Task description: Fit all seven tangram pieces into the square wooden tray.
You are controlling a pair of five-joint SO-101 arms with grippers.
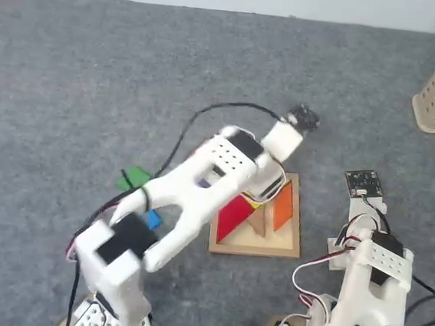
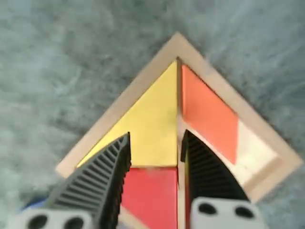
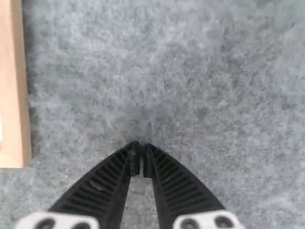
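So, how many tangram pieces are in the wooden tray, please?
3: yellow triangle in a corner, orange piece beside it, red piece against the yellow; left arm may hide others.

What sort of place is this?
Likely a robotics test bench: a grey felt-covered table, the left arm and right arm side by side, and a wooden tangram tray.

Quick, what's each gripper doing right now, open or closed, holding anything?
Left gripper: open, empty, over the yellow piece in the tray.
Right gripper: shut, empty, over the grey mat.
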